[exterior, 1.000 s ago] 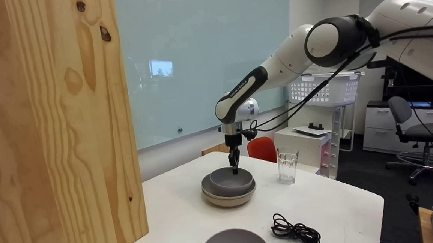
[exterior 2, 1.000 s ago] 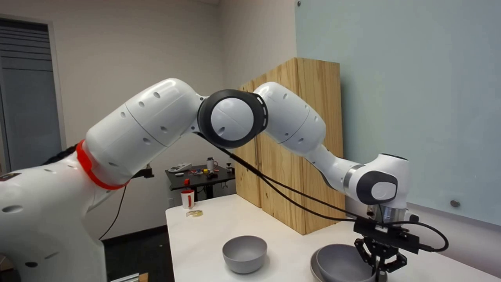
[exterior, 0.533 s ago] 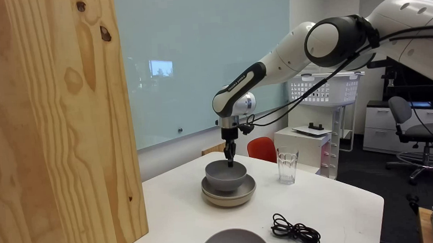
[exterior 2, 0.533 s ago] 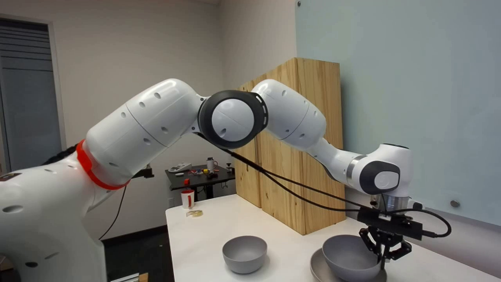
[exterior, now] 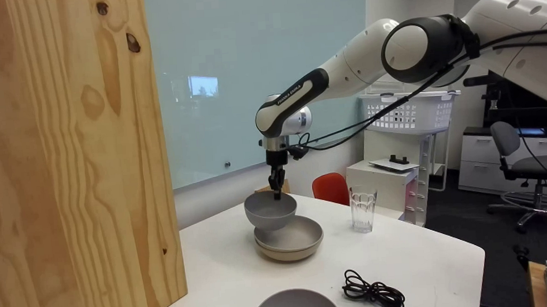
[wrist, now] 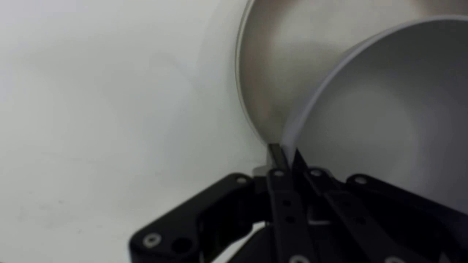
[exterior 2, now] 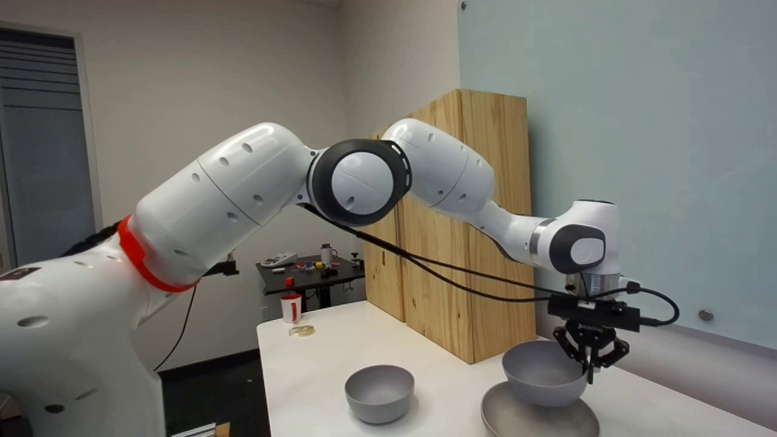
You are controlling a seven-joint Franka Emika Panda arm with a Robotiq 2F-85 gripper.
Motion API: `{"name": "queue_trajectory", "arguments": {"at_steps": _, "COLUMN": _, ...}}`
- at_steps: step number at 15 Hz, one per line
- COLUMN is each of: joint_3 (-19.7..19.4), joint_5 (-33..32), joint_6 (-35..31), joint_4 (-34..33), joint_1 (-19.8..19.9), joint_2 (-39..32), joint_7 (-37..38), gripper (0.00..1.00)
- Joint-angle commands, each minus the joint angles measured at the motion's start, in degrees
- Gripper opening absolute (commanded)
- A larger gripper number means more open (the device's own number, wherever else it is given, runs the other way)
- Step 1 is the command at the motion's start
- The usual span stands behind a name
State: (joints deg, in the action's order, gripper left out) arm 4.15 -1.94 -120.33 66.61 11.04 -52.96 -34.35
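A grey bowl (exterior: 265, 215) hangs in the air, its rim pinched between the fingers of my gripper (exterior: 277, 196). In the wrist view, one fingertip lies outside the bowl's wall and one inside the bowl (wrist: 369, 124). Below it on the white table are stacked shallow dishes (exterior: 295, 237), grey-beige and nested. The held bowl (exterior 2: 540, 367) overlaps the far part of the dishes (exterior 2: 528, 419) in an exterior view, with its base above them. My gripper (exterior 2: 589, 370) points straight down. A second grey bowl (exterior 2: 379, 394) stands apart on the table.
A clear glass (exterior: 363, 209) stands beside the dishes, with a coiled black cable (exterior: 374, 294) nearer the camera. A tall wooden cabinet (exterior 2: 491, 243) rises from the table against the wall. A red-and-white mug (exterior 2: 291, 308) and a tape roll (exterior 2: 303, 331) sit at the far corner.
The held bowl has been lifted out of the stacked dishes. It has risen and shifted left in an exterior view, away from the dishes' centre. The dishes, glass and second bowl have not moved.
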Motion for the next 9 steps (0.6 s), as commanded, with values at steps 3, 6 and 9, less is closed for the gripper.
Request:
{"name": "queue_trajectory", "arguments": {"at_steps": 3, "joint_3": -1.3, "joint_5": -4.1, "joint_6": 0.9, "joint_4": -1.7, "joint_1": -5.8, "joint_2": 2.7, "joint_7": 3.4, "gripper": 0.01}}
{"name": "queue_trajectory", "arguments": {"at_steps": 6, "joint_3": -1.0, "joint_5": -4.4, "joint_6": -0.3, "joint_4": -0.4, "joint_1": -7.1, "joint_2": 4.1, "joint_7": 5.5, "gripper": 0.01}}
{"name": "queue_trajectory", "arguments": {"at_steps": 9, "joint_3": 0.1, "joint_5": -3.1, "joint_6": 3.1, "joint_4": 0.6, "joint_1": -7.6, "joint_2": 5.5, "joint_7": 5.6, "gripper": 0.01}}
